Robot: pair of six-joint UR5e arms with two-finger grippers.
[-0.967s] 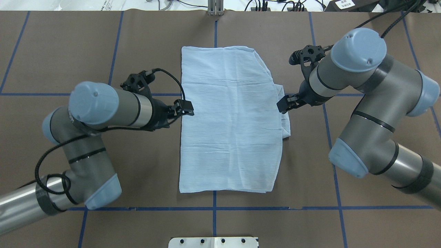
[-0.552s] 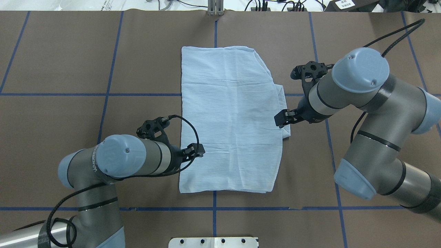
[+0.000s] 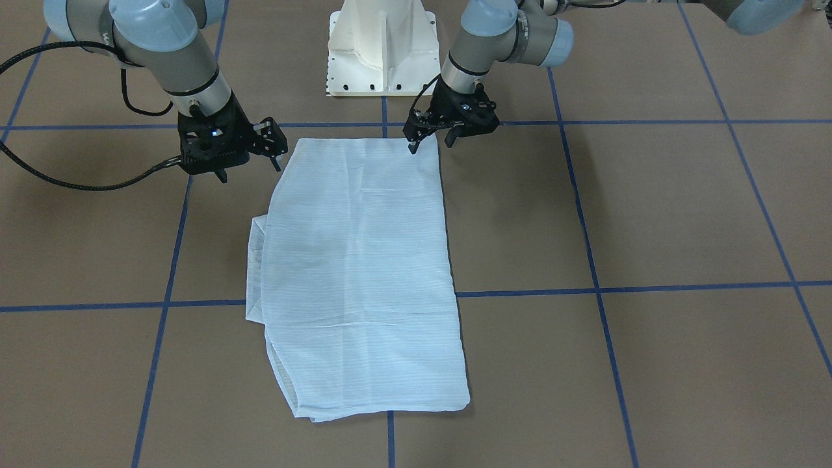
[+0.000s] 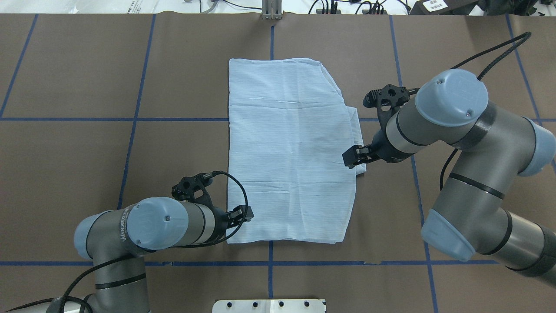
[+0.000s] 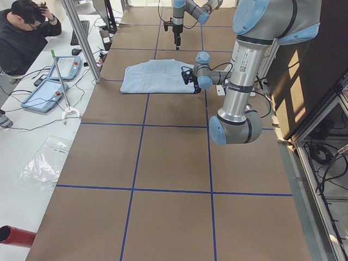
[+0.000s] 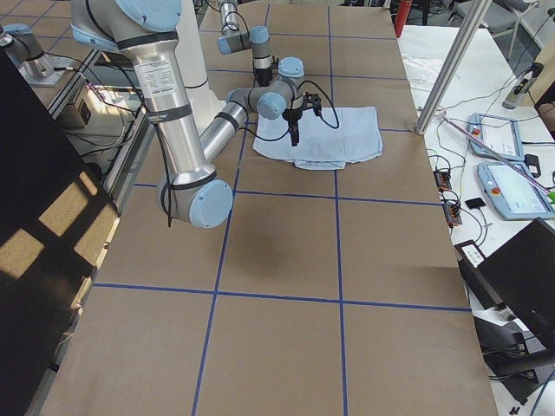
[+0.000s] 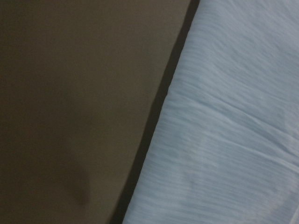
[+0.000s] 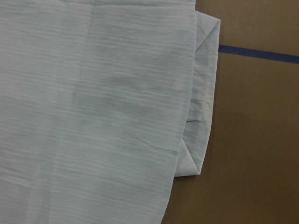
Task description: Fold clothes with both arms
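Observation:
The light-blue striped shirt (image 4: 291,152) lies folded into a long rectangle on the brown table, also seen in the front view (image 3: 357,273). A folded layer (image 4: 359,139) sticks out at its right edge and shows in the right wrist view (image 8: 205,93). My left gripper (image 4: 244,214) is open and low at the shirt's near-left corner, one fingertip (image 3: 413,148) over the cloth. My right gripper (image 4: 352,157) is open and empty above the shirt's right edge, beside the protruding layer. The left wrist view shows only the shirt's edge (image 7: 224,130), close and blurred.
The white pedestal base (image 3: 380,45) stands at the robot's side of the table. Blue tape lines (image 4: 134,118) cross the brown surface. An operator (image 5: 27,32) sits beyond the far edge, with tablets (image 5: 49,92) and a metal pole (image 5: 81,38) there.
My left gripper has moved along the shirt's left edge from its middle to the near-left corner. My right gripper has moved a little toward the robot along the right edge.

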